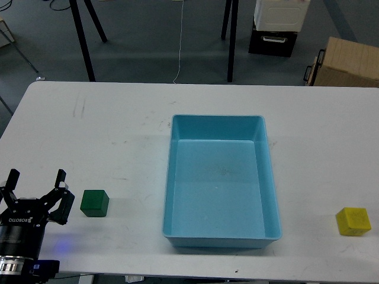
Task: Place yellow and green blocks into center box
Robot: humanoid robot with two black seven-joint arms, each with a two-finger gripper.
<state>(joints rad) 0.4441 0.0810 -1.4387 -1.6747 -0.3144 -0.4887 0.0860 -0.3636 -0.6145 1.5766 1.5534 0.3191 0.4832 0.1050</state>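
A green block sits on the white table at the front left. A yellow block sits at the front right near the table's edge. The light blue box stands in the middle of the table and holds nothing. My left gripper is open and empty, just left of the green block, with its fingers well above the table, higher than the block. My right gripper is out of view.
The white table has faint scuff marks. Beyond its far edge are black stand legs, a cardboard box and a black and white case on the floor.
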